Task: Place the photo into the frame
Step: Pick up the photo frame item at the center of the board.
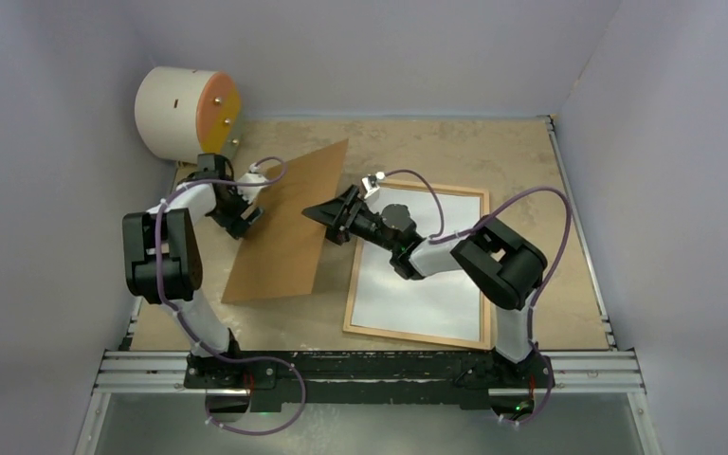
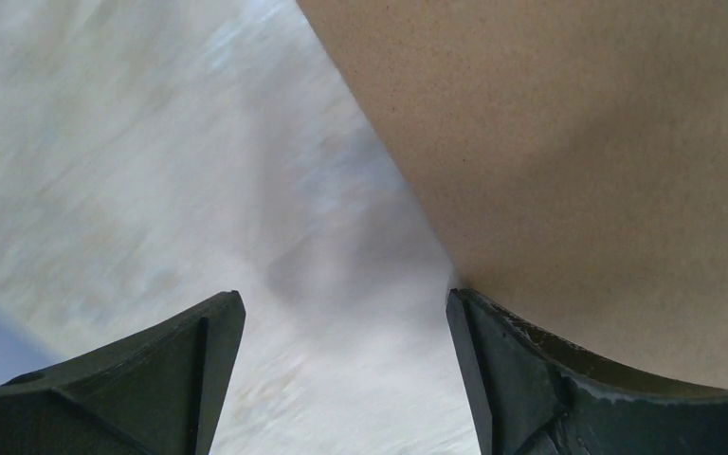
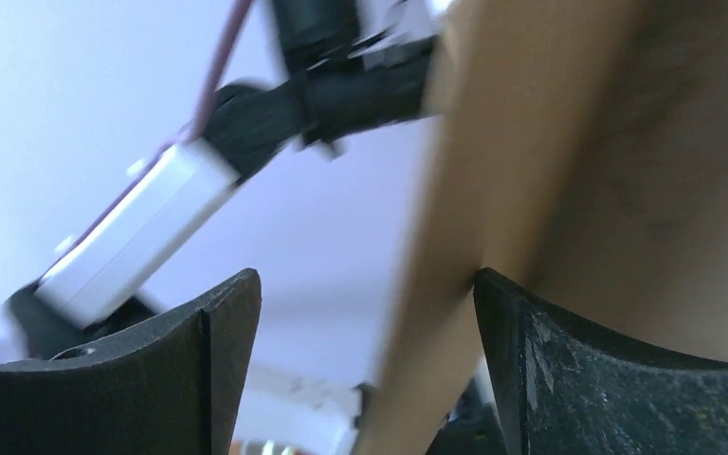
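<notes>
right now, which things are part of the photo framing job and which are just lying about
Job: photo, white side up, inside the frame; brown board left of it.
Lying about: drum, back left.

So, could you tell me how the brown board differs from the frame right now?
The board is plain brown all over; the frame is a pale wood rim around white. The board looks tilted up off the table, left of centre; the frame lies flat on it at the right. Both are thin rectangles.
</notes>
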Motion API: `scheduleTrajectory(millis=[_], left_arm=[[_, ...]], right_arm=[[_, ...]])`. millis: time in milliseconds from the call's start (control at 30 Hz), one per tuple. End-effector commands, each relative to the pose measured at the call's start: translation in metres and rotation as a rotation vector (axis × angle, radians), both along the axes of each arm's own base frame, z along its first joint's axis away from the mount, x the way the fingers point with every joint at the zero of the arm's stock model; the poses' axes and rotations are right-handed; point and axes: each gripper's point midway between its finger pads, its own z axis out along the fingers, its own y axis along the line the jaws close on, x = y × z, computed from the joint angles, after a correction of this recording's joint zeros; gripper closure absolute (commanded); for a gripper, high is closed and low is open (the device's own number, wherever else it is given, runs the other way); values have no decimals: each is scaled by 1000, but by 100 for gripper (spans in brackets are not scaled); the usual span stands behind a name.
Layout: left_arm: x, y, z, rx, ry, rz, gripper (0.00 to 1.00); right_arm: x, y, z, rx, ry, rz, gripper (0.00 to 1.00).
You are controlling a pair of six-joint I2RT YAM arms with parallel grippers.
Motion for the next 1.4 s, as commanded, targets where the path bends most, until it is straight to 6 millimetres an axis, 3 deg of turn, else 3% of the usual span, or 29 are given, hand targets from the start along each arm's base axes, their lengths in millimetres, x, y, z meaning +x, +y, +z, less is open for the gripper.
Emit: scheduleTrajectory(millis=[0, 167, 333, 467, 667, 833, 900, 967, 1100, 1167, 1233, 1367], left_arm=[[-83, -97, -44, -402, 347, -50, 16], [-76, -96, -39, -399, 332, -47, 16], [-64, -86, -37, -340, 276, -22, 15], [-54, -85, -32, -337, 243, -7, 15], [-51, -92, -26, -374, 236, -11, 15], [-49, -99, -18, -391, 219, -32, 11], [-36, -96, 2, -377, 158, -48, 5], [-20, -95, 34, -367, 78, -73, 1], [-3, -113, 130, -436, -119, -200, 0], [-15, -130, 178, -493, -210, -319, 0], [-40, -149, 215, -546, -271, -462, 0], [-98, -170, 254, -587, -343, -672, 0]], right_arm=[[-63, 4, 93, 363, -147, 243, 16], [-60, 3, 79, 301, -99, 249, 20], [-47, -31, 45, -29, -77, 78, 15], [-44, -56, 39, -198, -91, -21, 17], [-44, -51, 19, -271, -25, 16, 43], [-34, -52, 6, -384, 3, 6, 77], [-27, -58, 9, -440, 4, -22, 100], [-17, -63, 24, -441, -13, -53, 100], [2, -71, 58, -377, -39, -91, 100], [12, -75, 75, -351, -40, -116, 100], [26, -84, 92, -303, -20, -151, 100], [46, -104, 119, -209, 27, -227, 100]])
